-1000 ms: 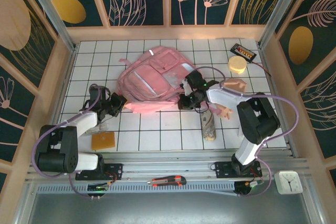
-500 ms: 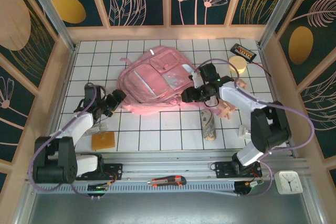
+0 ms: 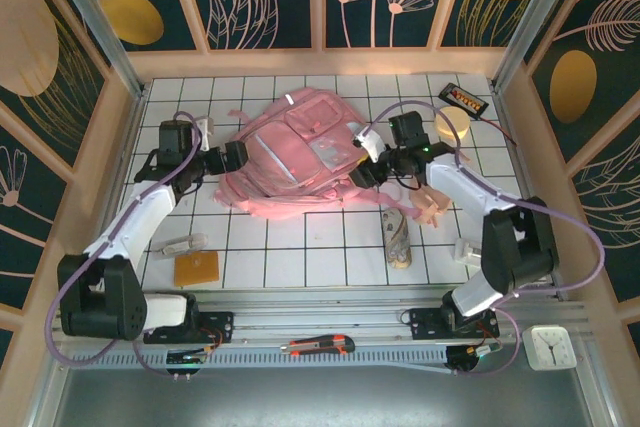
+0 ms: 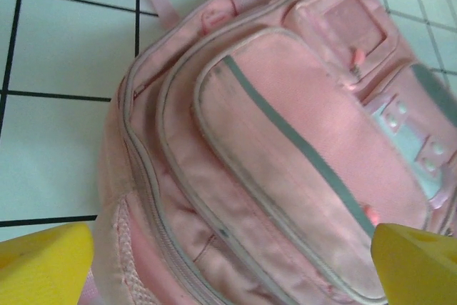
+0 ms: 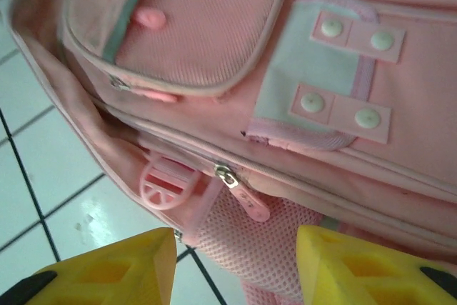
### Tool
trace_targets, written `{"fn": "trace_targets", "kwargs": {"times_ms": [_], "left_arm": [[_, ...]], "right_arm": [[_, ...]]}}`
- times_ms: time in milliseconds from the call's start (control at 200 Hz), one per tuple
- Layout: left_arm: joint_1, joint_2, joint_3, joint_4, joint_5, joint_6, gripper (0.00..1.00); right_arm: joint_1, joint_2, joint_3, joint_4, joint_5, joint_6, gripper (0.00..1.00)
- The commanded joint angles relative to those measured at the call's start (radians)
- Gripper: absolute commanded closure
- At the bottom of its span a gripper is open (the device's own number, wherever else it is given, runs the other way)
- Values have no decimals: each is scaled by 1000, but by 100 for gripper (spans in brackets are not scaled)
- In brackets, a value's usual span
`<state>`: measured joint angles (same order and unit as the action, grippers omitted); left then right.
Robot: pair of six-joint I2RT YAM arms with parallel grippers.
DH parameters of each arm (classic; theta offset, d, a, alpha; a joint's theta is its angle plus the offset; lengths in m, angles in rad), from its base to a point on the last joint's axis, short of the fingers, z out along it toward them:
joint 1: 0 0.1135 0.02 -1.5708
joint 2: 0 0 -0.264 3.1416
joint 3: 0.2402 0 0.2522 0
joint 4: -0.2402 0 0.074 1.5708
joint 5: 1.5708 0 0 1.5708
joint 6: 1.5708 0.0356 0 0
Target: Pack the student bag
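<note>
The large soft pink fabric backpack (image 3: 295, 152) lies front-up on the far middle of the white tiled bench (image 3: 300, 257), with every zipper that can be seen run shut. Packing proper looks not yet begun. The step in hand is getting the bag opened.

The left gripper (image 3: 232, 157) hangs at the bag's left edge. In the left wrist view its yellow fingers (image 4: 43, 266) stand wide apart over the front pocket panel, with nothing between them. The right gripper (image 3: 362, 173) sits at the bag's right side, low over the pink mesh side pocket (image 5: 250, 248). Its jaws are partly parted and hold nothing. The fabric lies beyond the tips, not pinched by them.

Just ahead of the right gripper is a small pink zipper pull (image 5: 246, 196) on the long seam above the mesh. It is the likeliest handle for opening the main compartment. Taking it calls for a small advance, a narrow close on the tab alone, and then a pull along the zipper's curve. The left gripper would need to pin or pinch the soft body on its own side, or the whole bag will probably slide.

The things that look meant for the bag wait on the bench. A patterned cylindrical roll (image 3: 398, 239) lies near the right arm, an orange square block (image 3: 197, 269) near the left arm, and a pale yellow round disc (image 3: 452, 125) at the far right.
</note>
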<state>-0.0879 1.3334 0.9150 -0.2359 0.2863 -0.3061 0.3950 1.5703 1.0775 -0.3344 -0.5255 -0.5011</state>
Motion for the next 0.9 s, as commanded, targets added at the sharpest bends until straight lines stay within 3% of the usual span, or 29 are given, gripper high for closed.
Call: {"fn": "trace_targets", "kwargs": {"times_ms": [0,280,540,651,756,891], "left_arm": [[-6,50,21,5,18,53,2],[-19,77,3,70,4,94,8],[-28,168,102,45,-10,150,10],[-70,229,174,-30,-66,200,11],[-75,332,290,-151,-23,94,12],[-75,374,336,-219,92,-163,15]], "right_arm": [[2,37,-23,40,-27,-104,52],[44,125,-35,86,36,-112,54],[91,216,-11,146,124,-77,57],[103,247,22,141,132,-75,58],[107,262,34,136,140,-75,59],[110,264,36,129,145,-78,59]]}}
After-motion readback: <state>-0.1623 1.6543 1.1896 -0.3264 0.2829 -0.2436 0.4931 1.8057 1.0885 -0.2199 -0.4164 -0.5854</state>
